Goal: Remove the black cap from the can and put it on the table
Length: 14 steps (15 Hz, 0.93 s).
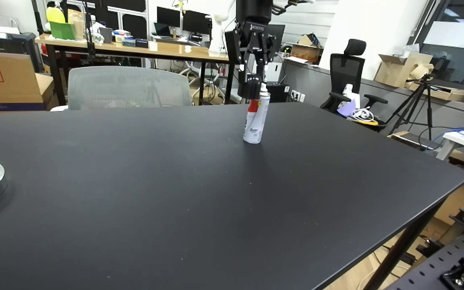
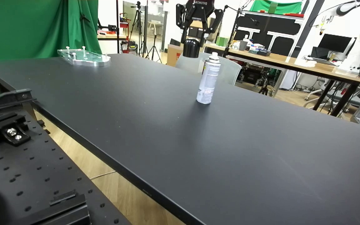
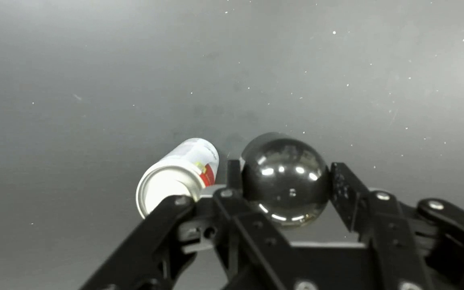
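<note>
One black cap [image 3: 284, 181] off and in the air, not yet set down

Gripper [image 2: 192, 42] stands only a cap's width apart, pinching the cap on opposite sides. Likely a side grip so the mouth is free to land; domed top faces the wrist camera, so mouth presumably down. In an exterior view the can [image 1: 256, 127] stands upright near the far edge of the table [image 1: 155, 181], toward its right-hand far corner, nozzle [image 2: 213, 55] bare. Cap hangs beside it; wrist view shows them apart.

Writing: ROBOTIQ on the gripper; can has a red patch [image 1: 253, 106] and lettering starting with S, rest unclear. Carton [image 1: 10, 88] past the far edge: red handling symbols.
</note>
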Available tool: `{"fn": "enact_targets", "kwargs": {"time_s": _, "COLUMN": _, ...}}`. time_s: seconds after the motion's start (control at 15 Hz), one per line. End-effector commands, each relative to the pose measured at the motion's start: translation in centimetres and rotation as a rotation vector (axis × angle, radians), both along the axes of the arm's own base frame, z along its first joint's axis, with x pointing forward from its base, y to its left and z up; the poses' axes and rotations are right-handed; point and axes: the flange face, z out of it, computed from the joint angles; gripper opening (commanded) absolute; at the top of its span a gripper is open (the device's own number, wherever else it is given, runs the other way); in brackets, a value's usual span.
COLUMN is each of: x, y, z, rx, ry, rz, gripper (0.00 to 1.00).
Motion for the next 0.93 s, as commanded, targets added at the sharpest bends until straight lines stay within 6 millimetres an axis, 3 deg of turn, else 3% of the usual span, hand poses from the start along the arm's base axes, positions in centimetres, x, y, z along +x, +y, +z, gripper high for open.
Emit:
{"fn": "enact_targets", "kwargs": {"time_s": 0.0, "x": -1.2, "y": 0.2, "z": -2.3, "rx": -0.011, "ry": -0.014, "rz": -0.004, "gripper": 0.32}}
{"fn": "enact_targets", "kwargs": {"time_s": 0.87, "x": -5.7, "y": -1.3, "z": -11.1, "rx": 0.019, "ry": -0.062, "rz": -0.089, "gripper": 0.32}}
